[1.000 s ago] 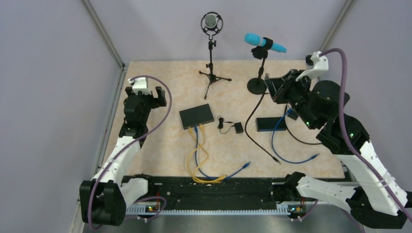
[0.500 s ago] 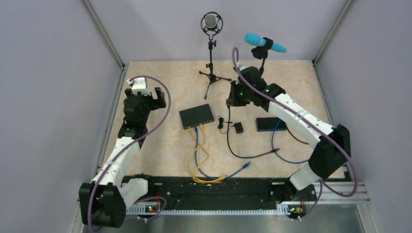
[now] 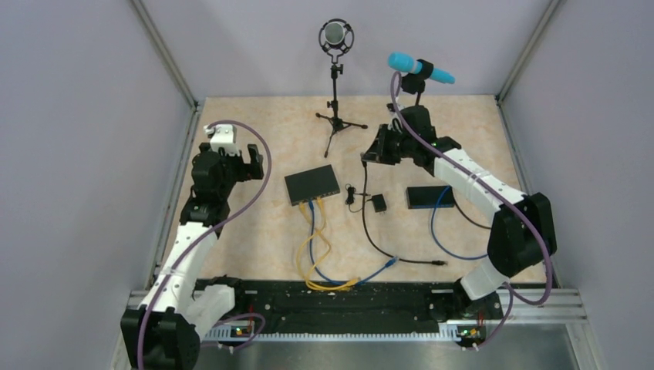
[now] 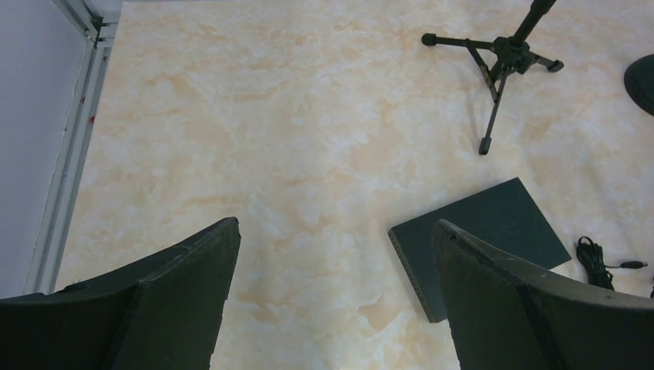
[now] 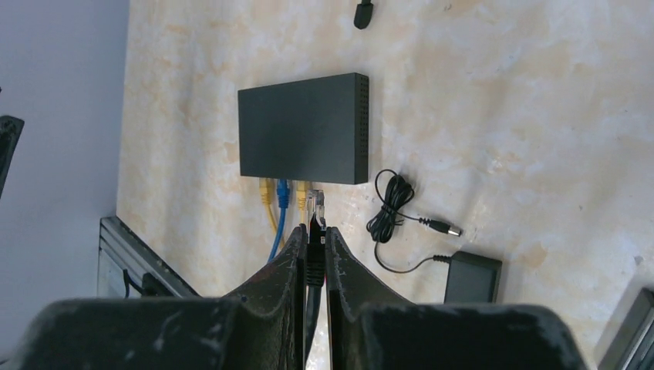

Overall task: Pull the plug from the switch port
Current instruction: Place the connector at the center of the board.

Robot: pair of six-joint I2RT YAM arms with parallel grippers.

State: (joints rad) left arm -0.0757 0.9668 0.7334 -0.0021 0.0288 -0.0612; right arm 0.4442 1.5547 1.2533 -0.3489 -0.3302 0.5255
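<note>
My right gripper (image 5: 314, 231) is shut on a black cable's plug (image 5: 315, 206), whose clear tip pokes out past the fingertips. It hangs in the air, in no socket. In the top view this gripper (image 3: 370, 156) is right of the flat black switch (image 3: 311, 184), and the black cable (image 3: 369, 223) trails from it to the table. The switch port edge (image 5: 301, 182) holds yellow and blue cables (image 5: 279, 208). My left gripper (image 4: 335, 231) is open and empty, left of the switch (image 4: 482, 231); in the top view it (image 3: 251, 158) is at the far left.
A second black box (image 3: 430, 196) with a blue cable lies at the right. A power adapter (image 3: 379, 203) with a coiled cord (image 3: 351, 194) sits between the boxes. A tripod microphone stand (image 3: 336, 116) and a blue microphone (image 3: 420, 68) stand at the back.
My right arm has swung from the right side across to the middle, carrying the black cable with it; the cable's free end lies at about the same spot on the table as before. The left arm has barely shifted.
</note>
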